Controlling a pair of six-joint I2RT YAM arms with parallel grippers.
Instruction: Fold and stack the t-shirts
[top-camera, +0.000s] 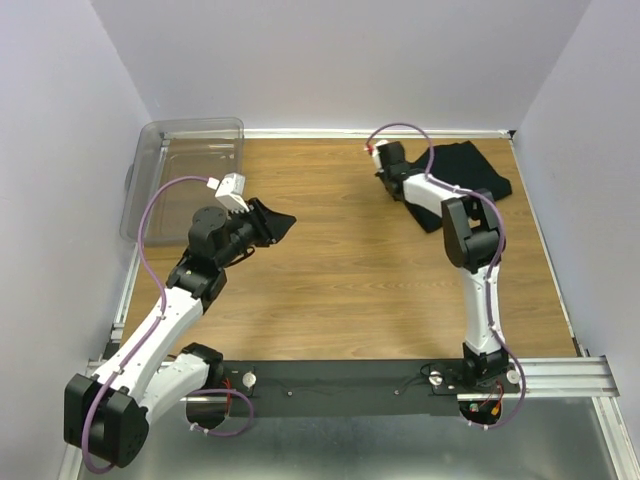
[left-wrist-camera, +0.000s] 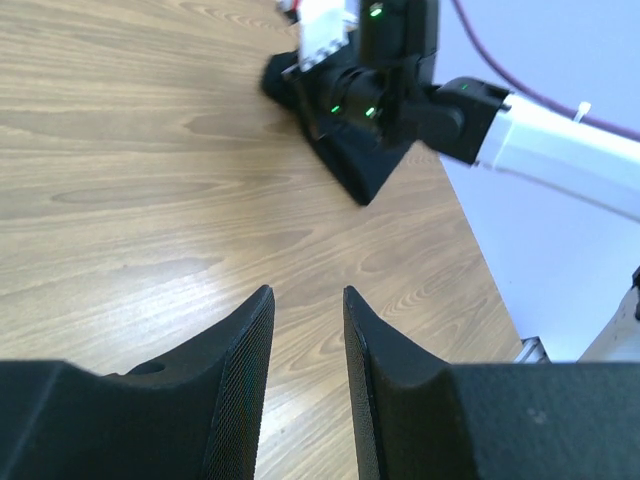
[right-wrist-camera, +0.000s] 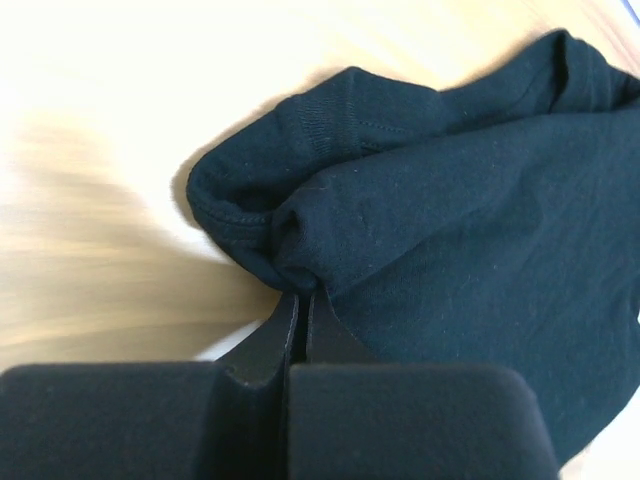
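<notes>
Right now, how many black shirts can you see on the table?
1: a crumpled shirt at the far right of the table, a fold of it pinched in the right gripper. The heap could hide another; I cannot tell.

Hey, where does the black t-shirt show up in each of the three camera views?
Top external: t-shirt at the far right of the table.
Left wrist: t-shirt at top centre, a dark wedge.
Right wrist: t-shirt fills the centre and right.
Shared landmark: the right gripper, shut on its edge.
</notes>
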